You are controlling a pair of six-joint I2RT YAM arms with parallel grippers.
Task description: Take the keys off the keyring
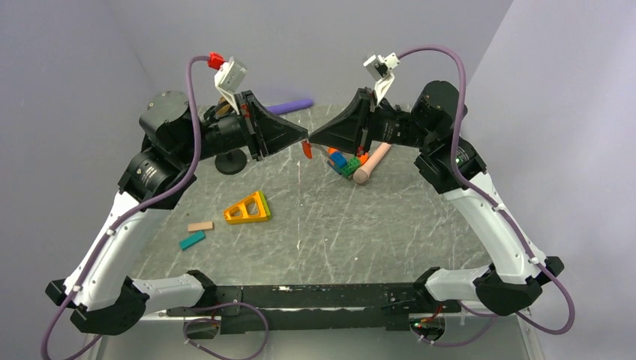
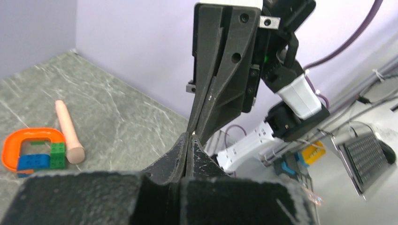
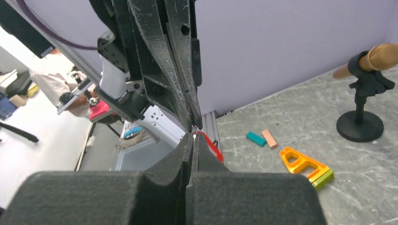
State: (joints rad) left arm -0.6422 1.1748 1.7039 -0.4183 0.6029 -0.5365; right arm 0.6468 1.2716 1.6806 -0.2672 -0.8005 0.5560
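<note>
My left gripper (image 1: pixel 305 137) and right gripper (image 1: pixel 313 139) meet tip to tip high above the middle of the grey table (image 1: pixel 375 225). Both are shut. A small metal glint, the keyring (image 3: pixel 194 126), shows right where the tips touch; it also shows in the left wrist view (image 2: pixel 193 134). The tiny red key (image 1: pixel 307 150) hangs just under the meeting point. In the right wrist view it (image 3: pixel 210 146) slants down beside my right fingers. How it joins the ring is hidden by the fingertips.
An orange loop with blue and green blocks (image 1: pixel 343 162) and a pink cylinder (image 1: pixel 372 163) lie below the grippers. A yellow triangle (image 1: pixel 248 208), a tan block (image 1: pixel 200 226) and a teal block (image 1: pixel 192 240) lie front left. A black stand (image 1: pixel 231 160) is at the left, a purple rod (image 1: pixel 291 106) at the back.
</note>
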